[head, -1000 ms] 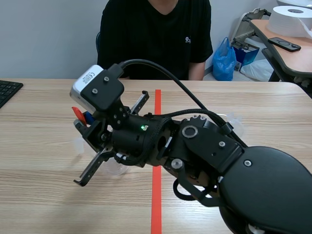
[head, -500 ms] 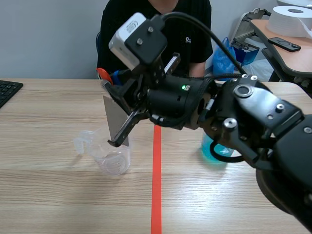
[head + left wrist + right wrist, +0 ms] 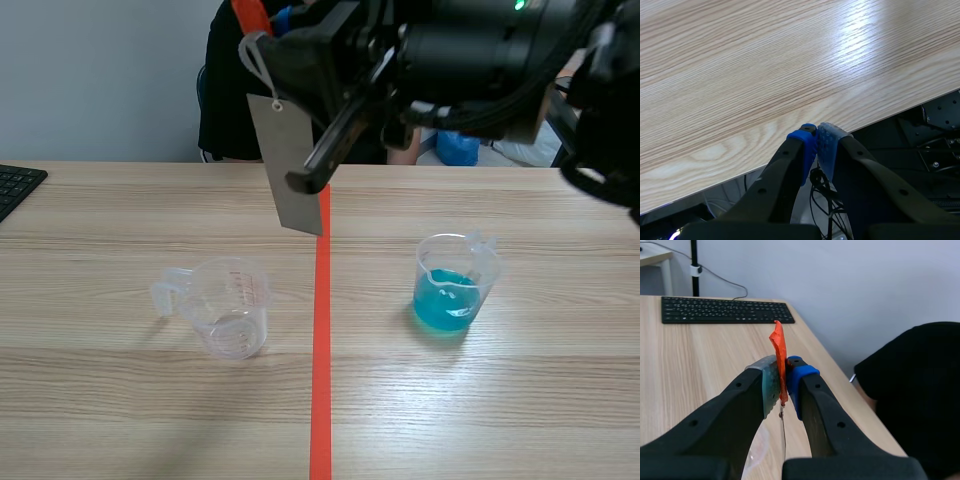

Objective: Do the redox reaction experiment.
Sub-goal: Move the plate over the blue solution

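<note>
Pale wood table [image 3: 90, 400], person in black behind. The grey metal plate [image 3: 292, 165] hangs high, well off the blue-solution cup [image 3: 452, 292] toward the empty cup [image 3: 232, 318]. My right gripper [image 3: 781, 382] pinches its orange tab [image 3: 778, 357]. The plate is dull and flat and dangles loosely. Risk: it clips that cup's rim and spills it. Left gripper [image 3: 816, 142] is clenched on nothing.

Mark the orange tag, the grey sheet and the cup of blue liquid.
orange tag [image 3: 778, 347]: right wrist view, its free end.
grey sheet [image 3: 282, 140]: scene view, its flat face.
cup of blue liquid [image 3: 445, 300]: scene view, front wall over the liquid.
</note>
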